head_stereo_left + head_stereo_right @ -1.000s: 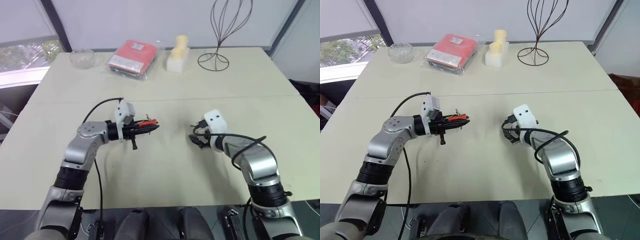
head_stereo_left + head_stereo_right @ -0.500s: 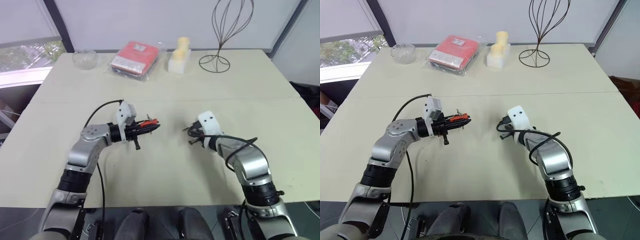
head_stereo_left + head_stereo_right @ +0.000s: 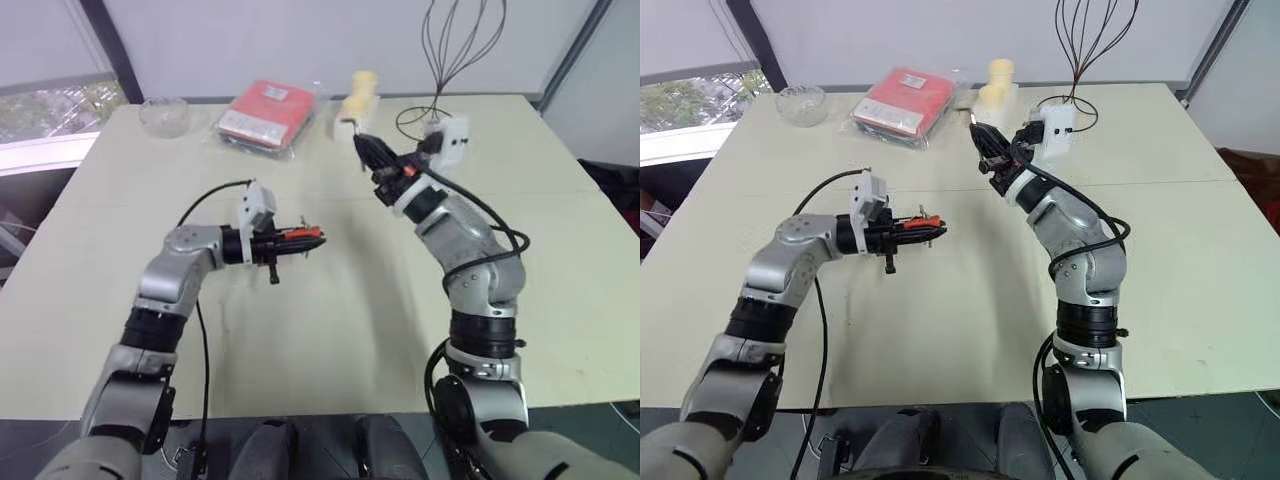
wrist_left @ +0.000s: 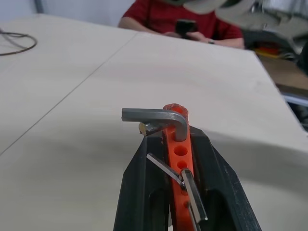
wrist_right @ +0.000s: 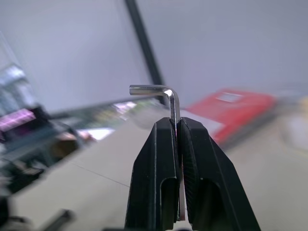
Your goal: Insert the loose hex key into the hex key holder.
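My left gripper (image 3: 303, 239) is shut on the orange-red hex key holder (image 3: 296, 236) and holds it level above the table's middle, pointing right. In the left wrist view the holder (image 4: 178, 153) sits between the black fingers (image 4: 139, 173), with grey keys (image 4: 159, 117) sticking out of it. My right gripper (image 3: 362, 146) is raised high over the far half of the table, right of the holder. It is shut on the loose hex key (image 5: 172, 103), a thin L-shaped rod whose bent end stands out past the fingertips (image 5: 163, 130).
On the pale table (image 3: 330, 330), along the far edge, stand a red packet (image 3: 268, 113), a glass bowl (image 3: 164, 113), a yellow-white block (image 3: 352, 100) and a wire stand (image 3: 450, 60). A person in a red shirt (image 4: 178, 24) sits beyond the table.
My right gripper shut on the loose hex key down at the table, then swung up and away to the left with it. The left gripper rose slightly with the holder.
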{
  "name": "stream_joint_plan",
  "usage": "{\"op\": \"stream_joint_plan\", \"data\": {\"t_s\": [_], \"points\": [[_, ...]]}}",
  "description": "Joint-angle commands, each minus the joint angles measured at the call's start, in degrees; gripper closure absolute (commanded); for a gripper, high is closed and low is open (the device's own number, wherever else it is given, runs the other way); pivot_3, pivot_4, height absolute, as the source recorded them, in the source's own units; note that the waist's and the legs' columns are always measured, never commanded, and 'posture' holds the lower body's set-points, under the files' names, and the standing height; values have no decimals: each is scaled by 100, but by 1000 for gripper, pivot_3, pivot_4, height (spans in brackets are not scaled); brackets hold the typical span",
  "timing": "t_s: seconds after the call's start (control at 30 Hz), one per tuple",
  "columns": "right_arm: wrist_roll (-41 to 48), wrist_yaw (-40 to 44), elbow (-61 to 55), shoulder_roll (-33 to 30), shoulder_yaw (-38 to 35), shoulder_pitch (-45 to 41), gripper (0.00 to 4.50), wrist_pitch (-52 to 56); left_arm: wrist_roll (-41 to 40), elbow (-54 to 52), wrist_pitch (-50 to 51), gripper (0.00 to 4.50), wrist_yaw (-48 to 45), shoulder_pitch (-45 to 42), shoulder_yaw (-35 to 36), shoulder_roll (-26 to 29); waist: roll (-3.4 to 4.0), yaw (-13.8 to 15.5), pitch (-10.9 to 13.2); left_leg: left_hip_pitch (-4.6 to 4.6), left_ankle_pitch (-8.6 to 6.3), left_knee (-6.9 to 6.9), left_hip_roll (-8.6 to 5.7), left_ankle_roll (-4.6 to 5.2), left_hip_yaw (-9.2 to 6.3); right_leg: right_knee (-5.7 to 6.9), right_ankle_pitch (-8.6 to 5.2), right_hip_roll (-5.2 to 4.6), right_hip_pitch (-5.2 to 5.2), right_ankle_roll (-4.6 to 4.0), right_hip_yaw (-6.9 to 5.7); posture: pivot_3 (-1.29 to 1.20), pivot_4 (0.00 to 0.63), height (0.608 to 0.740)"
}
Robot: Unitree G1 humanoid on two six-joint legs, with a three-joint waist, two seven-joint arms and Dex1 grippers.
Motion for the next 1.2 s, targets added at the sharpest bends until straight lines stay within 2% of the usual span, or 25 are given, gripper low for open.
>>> {"op": "stream_joint_plan", "data": {"t_s": [0.03,0.2,0.37,0.77,1.2], "points": [[480,154,-338,63,32,-15,4450,-103,-259,179,123,4500,-143,-527,158,-137,0,-2,0,0,0,0,0,0,0,0,0,1,0,0,0,0,150,740],[720,77,-449,129,124,87,4450,-155,-554,542,367,4500,-120,-1035,437,-310,0,-64,0,0,0,-3,0,0,0,3,0,1,-3,1,0,0,150,740],[782,41,-614,128,269,322,4450,-220,-523,858,264,4500,-148,-1286,519,-420,0,-149,0,0,0,-6,1,0,-1,6,0,1,-7,1,0,0,150,740],[924,-115,-729,96,415,411,4450,-307,-128,1097,-189,4500,-436,-1193,275,-526,0,-137,0,-1,0,-5,0,0,0,7,0,1,-9,1,1,0,150,740],[940,-173,-639,44,487,465,4450,-399,-415,995,138,4500,-249,-1314,583,-627,0,-138,0,-2,0,-5,0,0,0,8,1,1,-10,1,2,0,150,740]]}}
